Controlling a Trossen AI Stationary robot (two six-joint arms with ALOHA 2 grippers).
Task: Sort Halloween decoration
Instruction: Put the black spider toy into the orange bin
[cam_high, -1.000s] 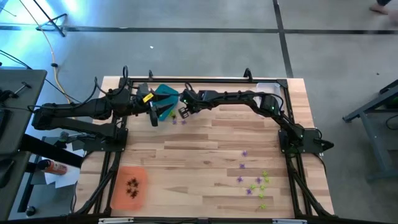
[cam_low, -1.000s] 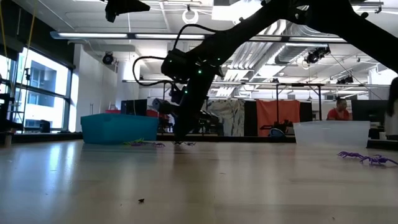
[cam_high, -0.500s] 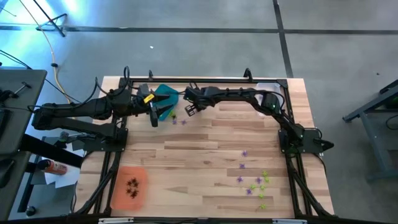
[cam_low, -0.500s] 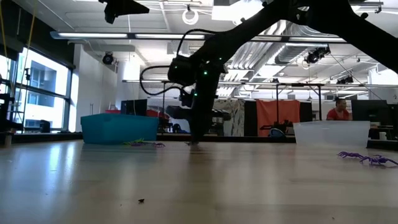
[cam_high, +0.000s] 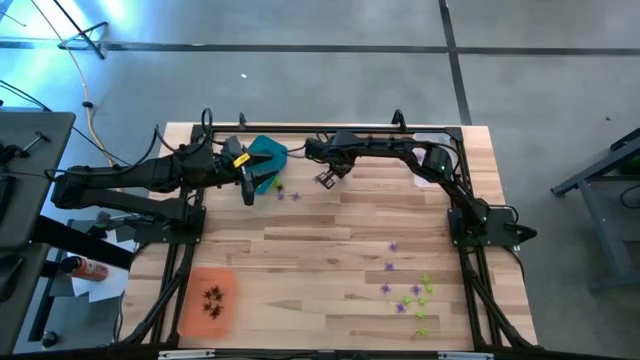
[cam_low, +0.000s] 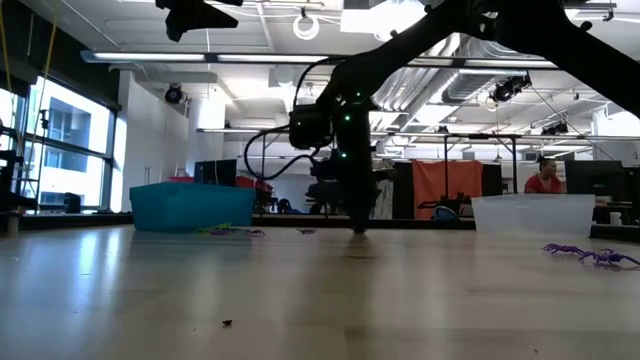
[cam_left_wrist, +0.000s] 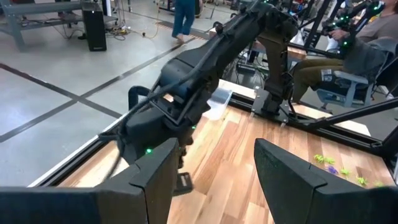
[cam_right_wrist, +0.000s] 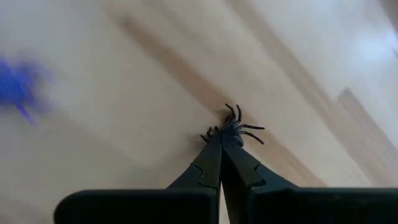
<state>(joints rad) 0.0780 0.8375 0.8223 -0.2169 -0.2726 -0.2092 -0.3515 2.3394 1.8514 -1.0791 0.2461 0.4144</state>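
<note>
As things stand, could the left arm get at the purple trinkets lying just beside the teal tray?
Probably yes. The left gripper hangs open right by the teal tray, and the purple trinkets lie on bare wood next to it. The right gripper, shut on a dark spider, sits off to the side.

Robotics lab; open ceiling (cam_low: 450, 80); workstations (cam_low: 590, 185)

Bright overhead light, window glare – wrist-view blur

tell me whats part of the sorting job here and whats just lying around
Job: black spider pinched in the right gripper; purple and green trinkets; dark trinkets in the orange tray; teal tray; clear tray.
Lying about: orange bottle off the table.
</note>
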